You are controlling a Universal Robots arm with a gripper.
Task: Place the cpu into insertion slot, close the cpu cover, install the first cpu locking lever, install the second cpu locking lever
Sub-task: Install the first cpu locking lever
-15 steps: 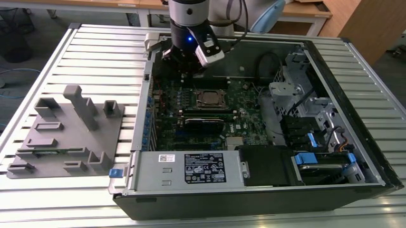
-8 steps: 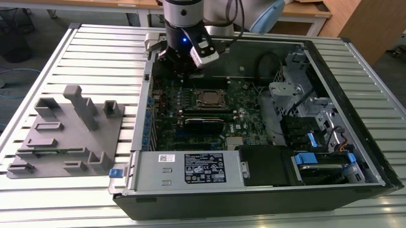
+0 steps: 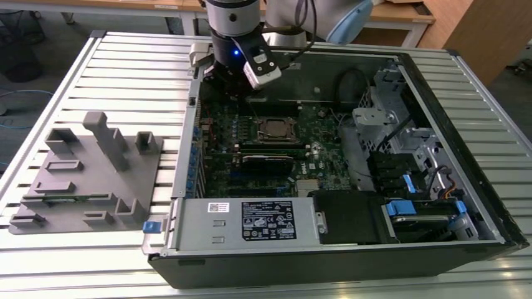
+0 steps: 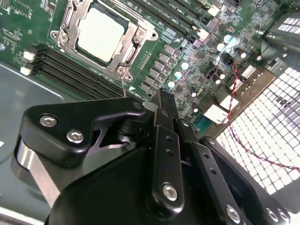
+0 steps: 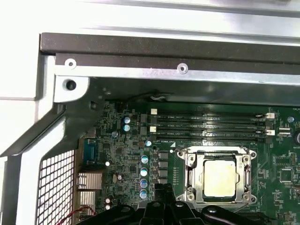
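Exterior view: we see the arm reaching down into an open computer case (image 3: 332, 265) that lies on a slatted metal table (image 3: 124, 56).
Gripper: the gripper (image 3: 226, 84) hangs over the far edge of the green motherboard (image 3: 249, 168). It is beyond the socket and a little toward the exterior view's left.
Finger state: in the second wrist view the gripper (image 4: 164, 96) has its black fingers (image 4: 161, 140) drawn together to a narrow point. We see no gap between them and nothing held there.
Cpu: the cpu (image 3: 275, 129) sits flat in the insertion slot (image 5: 216, 153). Its pale metal top faces up in both wrist views (image 4: 101, 33) (image 5: 219, 180).
Cpu cover: the cpu cover (image 5: 193, 180) lies down around the chip, and its silvery frame (image 4: 129, 50) borders the chip's edges.
Gripper to socket: in the second wrist view the fingertips are near one corner of the socket, over bare board and not over the chip.
Locking levers: we cannot tell how they stand.
Neighbours: long black memory slots (image 5: 206, 126) run just beside the socket. A row of round capacitors (image 5: 144, 176) stands on another side of it.
Elsewhere: a power supply box (image 3: 249, 221) fills the near side of the case. A grey parts fixture (image 3: 91, 180) rests on the table at the exterior view's left, well apart from the arm.
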